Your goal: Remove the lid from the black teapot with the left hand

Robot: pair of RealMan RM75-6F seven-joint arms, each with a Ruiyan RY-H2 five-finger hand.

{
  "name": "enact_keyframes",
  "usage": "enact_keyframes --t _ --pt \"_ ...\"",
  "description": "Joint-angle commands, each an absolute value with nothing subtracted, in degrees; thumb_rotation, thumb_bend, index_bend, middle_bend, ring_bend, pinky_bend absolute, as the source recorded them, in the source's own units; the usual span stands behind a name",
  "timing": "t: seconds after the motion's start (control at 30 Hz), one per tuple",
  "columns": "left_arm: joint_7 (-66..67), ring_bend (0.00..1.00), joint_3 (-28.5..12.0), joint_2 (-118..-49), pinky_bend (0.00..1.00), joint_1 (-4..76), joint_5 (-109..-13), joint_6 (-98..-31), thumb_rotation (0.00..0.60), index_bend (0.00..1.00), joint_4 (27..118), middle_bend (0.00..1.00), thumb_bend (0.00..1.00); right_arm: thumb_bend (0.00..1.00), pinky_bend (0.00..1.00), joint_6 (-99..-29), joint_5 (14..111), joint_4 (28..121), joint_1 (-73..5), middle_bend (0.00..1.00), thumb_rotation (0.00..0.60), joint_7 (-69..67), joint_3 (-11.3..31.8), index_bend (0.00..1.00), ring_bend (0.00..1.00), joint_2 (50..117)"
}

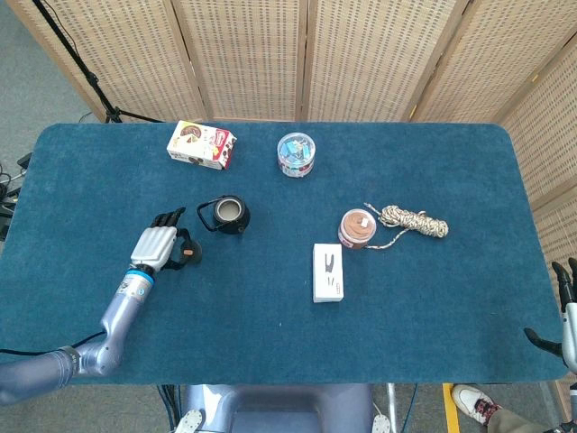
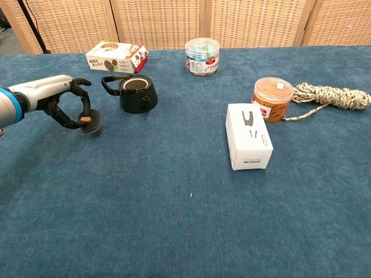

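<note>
The black teapot stands uncovered left of the table's middle, handle to the left. Its black lid, with an orange knob, is pinched by my left hand to the left of the pot and nearer the front, low at the cloth. Whether the lid touches the cloth I cannot tell. At the lower right edge of the head view, only a sliver of my right hand shows, off the table.
A snack box lies behind the teapot. A clear jar stands at the back centre. An orange-lidded tub, a coiled rope and a white box sit to the right on the blue cloth.
</note>
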State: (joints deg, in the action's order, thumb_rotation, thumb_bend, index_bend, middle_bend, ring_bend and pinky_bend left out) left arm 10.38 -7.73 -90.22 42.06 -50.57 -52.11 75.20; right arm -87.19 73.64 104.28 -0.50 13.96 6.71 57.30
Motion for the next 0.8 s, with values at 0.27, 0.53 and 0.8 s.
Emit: enact_keyframes --t 0.27,0.53,0.8 --pt "8.3 0.00 -8.2 -88.0 0.00 40.0 -52.9 -52.9 0.600 0.05 77.6 0.00 0.29 0.00 0.00 -87.3 73.8 104.3 -0.5 0.00 0.600 14.1 6.6 0.00 0.00 57.5" --pt "6.1 0.00 -5.0 -76.4 0.00 30.9 -62.0 -65.6 0.600 0.00 87.6 0.00 0.17 0.00 0.00 -87.4 75.7 104.7 -0.5 0.00 0.600 14.8 5.9 0.00 0.00 57.6" --pt "4.6 0.00 -1.9 -70.9 0.00 22.0 -67.3 -76.3 0.600 0.00 89.7 0.00 0.13 0.00 0.00 -87.0 76.0 104.2 -0.9 0.00 0.600 15.6 5.7 0.00 0.00 58.2"
